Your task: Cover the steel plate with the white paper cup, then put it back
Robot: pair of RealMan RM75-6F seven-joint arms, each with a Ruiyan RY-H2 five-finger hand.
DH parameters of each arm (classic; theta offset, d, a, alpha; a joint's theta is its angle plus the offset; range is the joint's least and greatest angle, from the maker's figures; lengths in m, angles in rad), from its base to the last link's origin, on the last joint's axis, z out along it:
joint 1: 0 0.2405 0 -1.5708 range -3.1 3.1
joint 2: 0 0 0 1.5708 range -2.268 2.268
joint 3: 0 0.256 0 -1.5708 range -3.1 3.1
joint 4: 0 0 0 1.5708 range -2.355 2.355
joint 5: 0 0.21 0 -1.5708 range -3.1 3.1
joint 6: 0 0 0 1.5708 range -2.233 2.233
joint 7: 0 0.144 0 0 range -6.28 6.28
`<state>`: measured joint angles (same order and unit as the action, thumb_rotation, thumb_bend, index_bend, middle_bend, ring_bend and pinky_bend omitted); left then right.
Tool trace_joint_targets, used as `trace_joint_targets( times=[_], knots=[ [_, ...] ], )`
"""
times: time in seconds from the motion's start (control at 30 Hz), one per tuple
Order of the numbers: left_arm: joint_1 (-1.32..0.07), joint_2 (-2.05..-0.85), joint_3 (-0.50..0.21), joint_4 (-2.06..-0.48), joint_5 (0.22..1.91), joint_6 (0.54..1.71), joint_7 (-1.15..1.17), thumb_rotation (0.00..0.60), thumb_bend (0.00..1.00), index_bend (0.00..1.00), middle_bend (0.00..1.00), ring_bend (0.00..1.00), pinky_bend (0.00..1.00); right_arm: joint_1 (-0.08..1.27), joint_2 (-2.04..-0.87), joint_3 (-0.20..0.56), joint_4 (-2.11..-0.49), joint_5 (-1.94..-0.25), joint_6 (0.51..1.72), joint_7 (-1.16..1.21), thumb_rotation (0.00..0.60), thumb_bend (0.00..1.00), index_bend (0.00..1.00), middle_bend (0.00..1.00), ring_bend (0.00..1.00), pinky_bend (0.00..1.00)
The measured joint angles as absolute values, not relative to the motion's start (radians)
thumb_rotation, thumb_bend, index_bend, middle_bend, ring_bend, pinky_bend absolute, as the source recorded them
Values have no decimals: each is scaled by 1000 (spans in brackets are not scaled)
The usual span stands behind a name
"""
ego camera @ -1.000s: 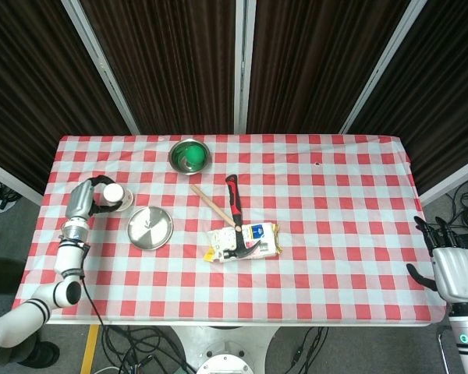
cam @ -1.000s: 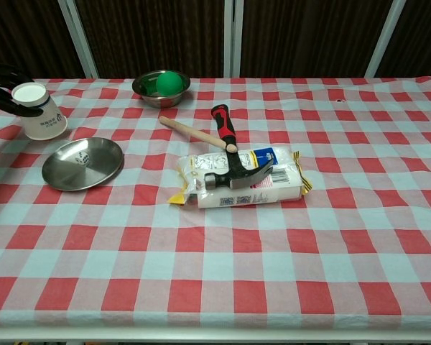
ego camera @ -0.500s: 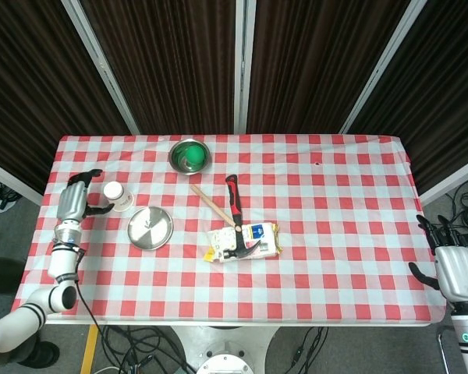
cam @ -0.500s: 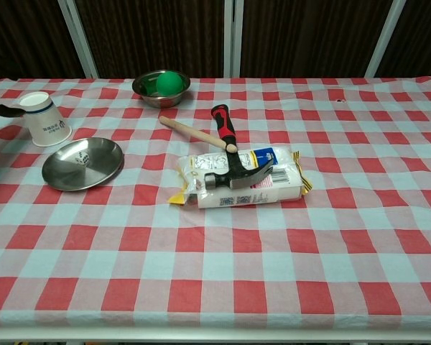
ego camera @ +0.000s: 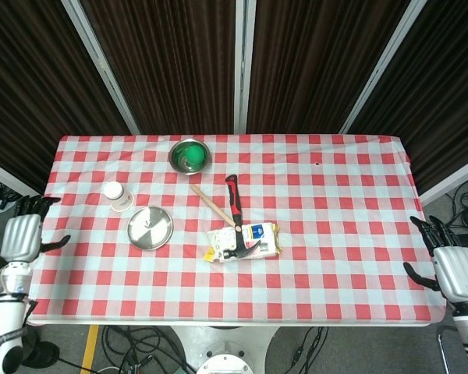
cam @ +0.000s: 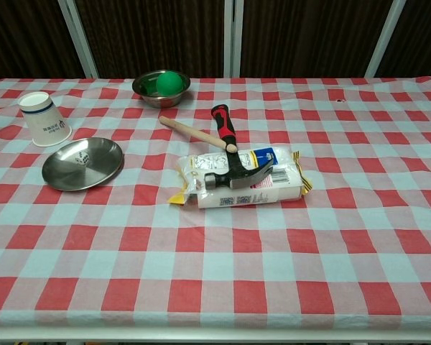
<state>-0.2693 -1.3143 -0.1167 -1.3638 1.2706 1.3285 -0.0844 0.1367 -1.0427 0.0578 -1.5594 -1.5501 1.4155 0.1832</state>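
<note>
A dark blue band and small dark print, too fine to be read, are seen on the white paper cup (cam: 44, 119), set upside down just beside the steel plate (cam: 82, 164) at the tabletop's (cam: 273, 237) left. Both the left robot hand (ego camera: 22, 237) and right robot hand (ego camera: 455, 270) are held off the edges, fingers spread, grasping nothing.

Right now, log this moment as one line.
white paper cup: upside down beside round steel plate | plate: uncovered | left hand: open, off table | right hand: open

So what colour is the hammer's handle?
The hammer has a red and black handle, clearest in the chest view.
</note>
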Motion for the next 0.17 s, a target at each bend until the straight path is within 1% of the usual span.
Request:
trace_joint_targets(
  times=[0.07,0.17],
  knots=[
    [-226,-1280,-91,-1430,1291,1380,-63,600,159,221,193,106,70,135,-1051,52,-1553,-1564,1426,184,600,212,75,150,1,152],
    [-179,-1240,-58,-1508,1314,1424,-34,600,158,222,193,106,70,132,-1059,47,-1546,-1575,1439,186,600,214,75,154,1,151]
  ],
)
